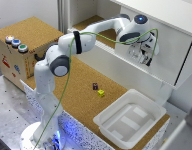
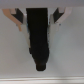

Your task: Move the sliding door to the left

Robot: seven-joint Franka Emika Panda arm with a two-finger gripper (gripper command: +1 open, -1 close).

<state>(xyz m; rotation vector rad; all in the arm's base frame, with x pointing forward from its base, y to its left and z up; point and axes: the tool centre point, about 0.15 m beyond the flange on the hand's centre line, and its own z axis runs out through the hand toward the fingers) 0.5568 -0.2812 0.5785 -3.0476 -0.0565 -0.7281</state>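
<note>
Exterior view: gripper (image 1: 145,58) at sliding door (image 1: 163,47) face.

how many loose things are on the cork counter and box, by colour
yellow blocks: 1
dark blocks: 1
white trays: 1
total: 3
</note>
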